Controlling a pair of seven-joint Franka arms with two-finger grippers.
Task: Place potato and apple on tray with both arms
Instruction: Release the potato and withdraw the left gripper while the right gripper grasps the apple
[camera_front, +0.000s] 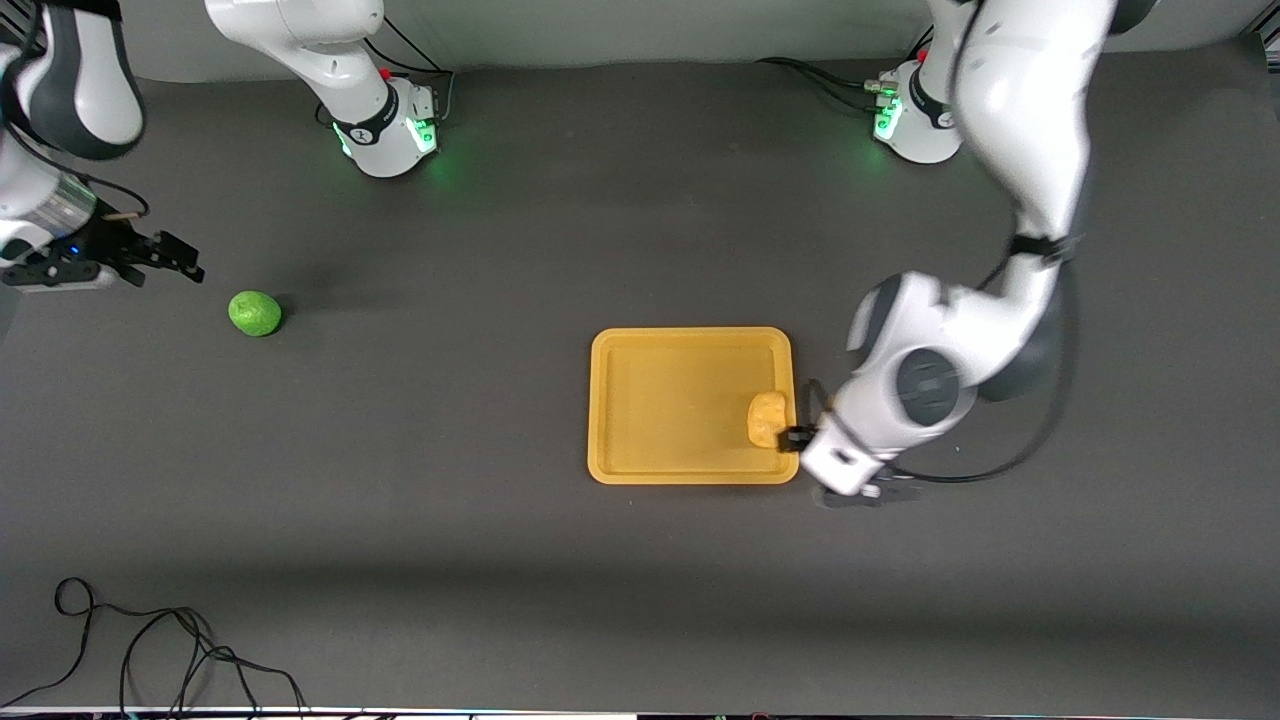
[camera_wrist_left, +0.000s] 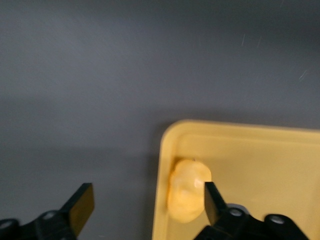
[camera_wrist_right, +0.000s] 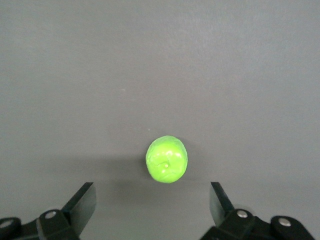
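potato (camera_front: 767, 418) sits on the tray (camera_front: 680, 470) edge, my left pincer (camera_wrist_left: 145, 207) released; retreating could clip it (rim's low). right pincer (camera_wrist_right: 152, 205) spread, apple (camera_wrist_right: 167, 159) could roll

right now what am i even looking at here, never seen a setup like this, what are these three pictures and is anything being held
These are two white robot arms bolted to a dark table, each ending in black two-finger jaws. The big picture comes from a high camera facing the robots. The other two come from small cameras on each arm's wrist, looking down past its own fingers.

On the table lies an orange-yellow tray. A yellowish potato rests in it against the rim at the left arm's end. The left gripper is at that edge of the tray, open, one finger beside the potato and the other outside the rim, so it is not gripping it.

A green apple lies on the bare table toward the right arm's end. The right gripper hangs open near it, not touching.

Nothing is held.
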